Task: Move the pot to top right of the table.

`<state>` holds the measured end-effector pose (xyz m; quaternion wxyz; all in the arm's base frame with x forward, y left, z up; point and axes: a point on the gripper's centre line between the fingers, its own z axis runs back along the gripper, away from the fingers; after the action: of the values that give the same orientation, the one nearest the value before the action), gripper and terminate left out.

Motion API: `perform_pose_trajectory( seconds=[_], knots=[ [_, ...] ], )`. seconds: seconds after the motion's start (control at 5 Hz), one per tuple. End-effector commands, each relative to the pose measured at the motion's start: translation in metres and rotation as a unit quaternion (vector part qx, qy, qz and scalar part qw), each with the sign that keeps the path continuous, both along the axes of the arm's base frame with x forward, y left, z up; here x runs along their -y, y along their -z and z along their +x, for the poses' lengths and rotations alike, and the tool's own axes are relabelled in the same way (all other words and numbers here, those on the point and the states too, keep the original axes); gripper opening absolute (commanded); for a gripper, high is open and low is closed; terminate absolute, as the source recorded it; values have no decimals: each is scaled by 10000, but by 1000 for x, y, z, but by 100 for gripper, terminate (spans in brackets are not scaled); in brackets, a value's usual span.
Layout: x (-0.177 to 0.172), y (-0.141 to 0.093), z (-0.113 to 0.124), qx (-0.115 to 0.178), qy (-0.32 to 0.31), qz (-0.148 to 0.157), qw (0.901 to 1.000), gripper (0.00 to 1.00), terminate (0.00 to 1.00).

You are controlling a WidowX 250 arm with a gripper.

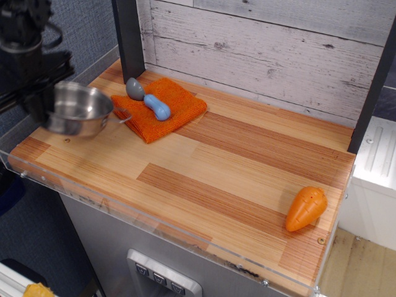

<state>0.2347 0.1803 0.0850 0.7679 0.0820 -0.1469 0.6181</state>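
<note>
The shiny steel pot [79,110] hangs tilted in the air above the left end of the striped wooden table [204,179]. One wire handle points right toward the cloth. My black gripper [38,105] is at the far left and is shut on the pot's left rim, holding it off the table. The arm above it runs out of the frame's top left corner.
An orange cloth [162,108] lies at the back left with a blue and grey toy [148,100] on it. An orange toy carrot [305,208] lies at the front right. A dark post [129,37] stands at the back left. A whitewashed plank wall runs behind.
</note>
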Motion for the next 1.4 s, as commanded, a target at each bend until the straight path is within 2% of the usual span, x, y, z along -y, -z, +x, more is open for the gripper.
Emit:
perform_pose_trajectory(
  seconds=[0.0,0.2,0.8,1.2],
  knots=[
    [50,-44,12,561,650,119,9962,0,0],
    [78,-45,19,702,1113,-42,9913,0,0],
    [162,-23,55,702,2676,-320,9604,0,0],
    [187,7,73,417,3042,-582,9499,0,0]
  ],
)
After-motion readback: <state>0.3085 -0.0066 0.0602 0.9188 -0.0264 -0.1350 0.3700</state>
